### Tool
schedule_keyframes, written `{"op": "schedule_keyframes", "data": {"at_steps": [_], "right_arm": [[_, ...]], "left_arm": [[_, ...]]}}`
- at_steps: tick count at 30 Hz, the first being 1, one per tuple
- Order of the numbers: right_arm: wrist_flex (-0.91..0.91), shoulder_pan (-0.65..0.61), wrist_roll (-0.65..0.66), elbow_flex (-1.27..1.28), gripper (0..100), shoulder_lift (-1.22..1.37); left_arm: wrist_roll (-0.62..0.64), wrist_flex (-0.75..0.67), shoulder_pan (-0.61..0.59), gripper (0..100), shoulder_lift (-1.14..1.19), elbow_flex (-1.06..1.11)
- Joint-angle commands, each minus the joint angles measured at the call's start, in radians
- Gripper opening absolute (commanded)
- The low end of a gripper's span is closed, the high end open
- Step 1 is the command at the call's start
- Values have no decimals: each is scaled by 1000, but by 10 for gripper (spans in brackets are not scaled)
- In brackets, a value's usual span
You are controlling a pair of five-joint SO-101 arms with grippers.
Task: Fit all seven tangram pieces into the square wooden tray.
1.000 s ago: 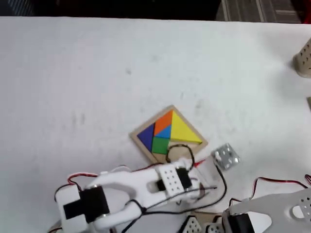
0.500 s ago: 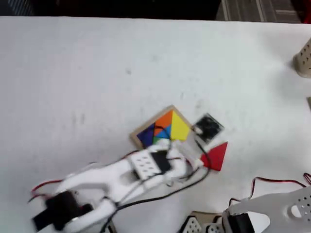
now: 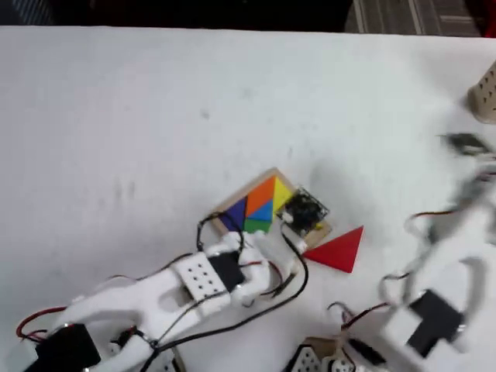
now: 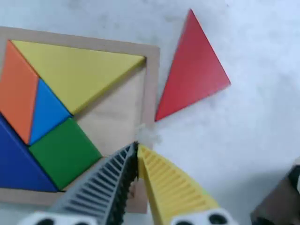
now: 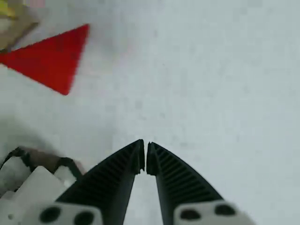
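Left end effector [image 4: 137, 152], pinched closed and empty, hangs over the tray [image 4: 151, 79] rim by the bare slot. Red triangle [image 4: 194, 77] lies on the table [image 4: 243, 140] just beyond that rim, long edge facing it. Right end effector [image 5: 144, 152], also pinched closed, is farther off.

The left gripper [image 4: 137, 149] is showing one grey ribbed finger [image 4: 101, 183], one yellow; the right gripper [image 5: 144, 149], black. Behind the claws, white shells [image 3: 147, 298] are carrying red-black cables [image 3: 302, 271].
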Motion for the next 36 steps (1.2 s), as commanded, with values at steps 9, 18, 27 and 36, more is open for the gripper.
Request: {"op": "schedule_keyframes", "data": {"at_steps": [9, 18, 27, 36], "right_arm": [[-196, -432, -20, 275, 183, -163], [-314, -495, 224, 512, 302, -163], [-444, -472, 741, 640, 302, -165], [-429, -467, 948, 715, 302, -165]], "left_arm": [[5, -249, -572, 23, 2, -14], [8, -302, -773, 23, 12, -66], [6, -304, -771, 23, 13, -61], [5, -302, -771, 23, 13, -63]]}}
